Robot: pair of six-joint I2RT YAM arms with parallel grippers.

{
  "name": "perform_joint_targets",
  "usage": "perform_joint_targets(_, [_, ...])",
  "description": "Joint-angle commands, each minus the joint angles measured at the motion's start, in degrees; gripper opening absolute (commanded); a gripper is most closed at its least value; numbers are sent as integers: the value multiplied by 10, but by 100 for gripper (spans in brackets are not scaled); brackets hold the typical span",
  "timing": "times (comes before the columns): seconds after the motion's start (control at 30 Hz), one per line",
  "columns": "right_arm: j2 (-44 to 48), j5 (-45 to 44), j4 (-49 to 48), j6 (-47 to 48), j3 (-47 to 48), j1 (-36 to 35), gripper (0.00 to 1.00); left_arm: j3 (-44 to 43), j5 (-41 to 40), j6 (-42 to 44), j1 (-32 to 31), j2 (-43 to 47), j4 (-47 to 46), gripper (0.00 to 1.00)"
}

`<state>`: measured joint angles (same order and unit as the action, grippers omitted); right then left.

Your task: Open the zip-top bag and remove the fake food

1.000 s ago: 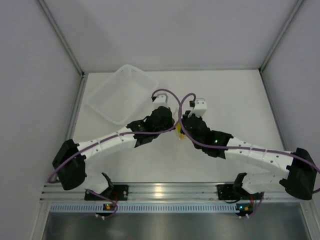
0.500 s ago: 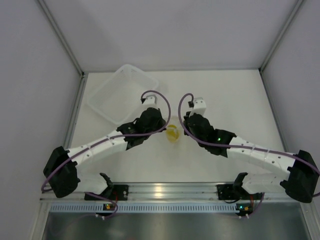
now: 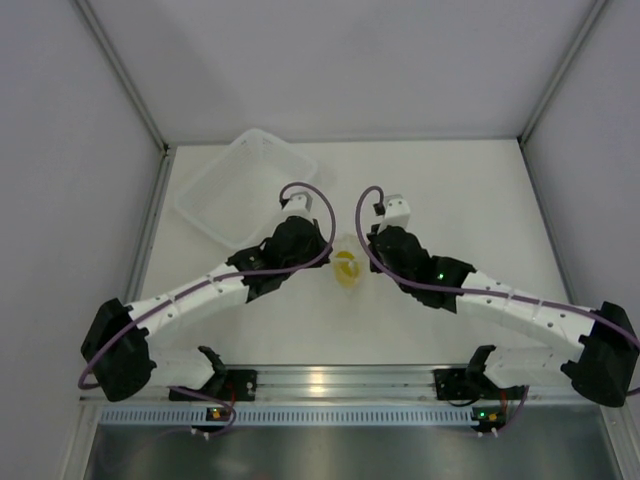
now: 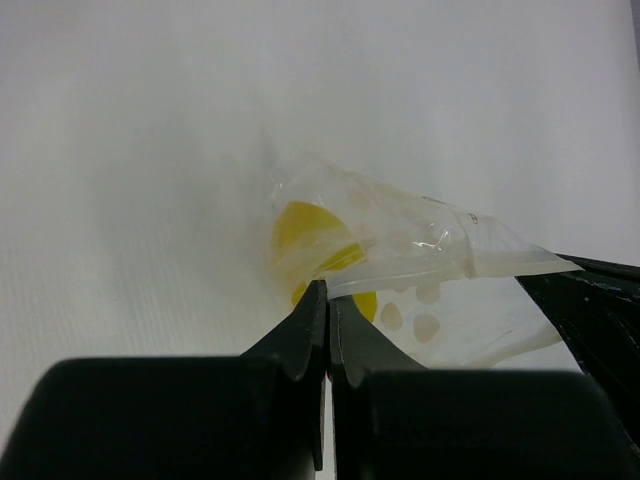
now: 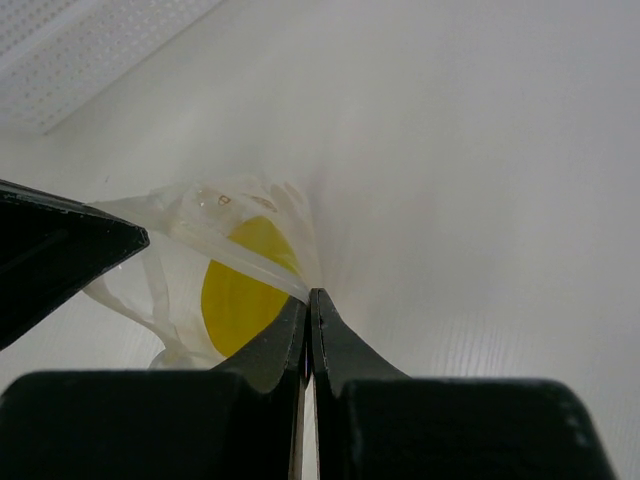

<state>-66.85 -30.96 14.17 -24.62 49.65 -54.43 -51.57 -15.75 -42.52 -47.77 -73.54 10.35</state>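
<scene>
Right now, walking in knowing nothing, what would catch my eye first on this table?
The bright yellow fake food stands out, sitting inside the clear zip-top bag at mid-table. The left gripper and right gripper each pinch an edge of that bag from opposite sides. A translucent white tray sits at the far left.

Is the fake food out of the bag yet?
Inside: the fake food shows yellow through the clear zip-top bag.
</scene>
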Motion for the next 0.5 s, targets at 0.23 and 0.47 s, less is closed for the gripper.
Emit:
perform_joint_targets(0.23, [-82, -46, 74, -7, 70, -23, 0, 17, 28, -6, 7, 51, 49, 25])
perform_joint_targets(0.47, [-104, -54, 83, -15, 90, -35, 0, 24, 65, -16, -7, 100, 50, 42])
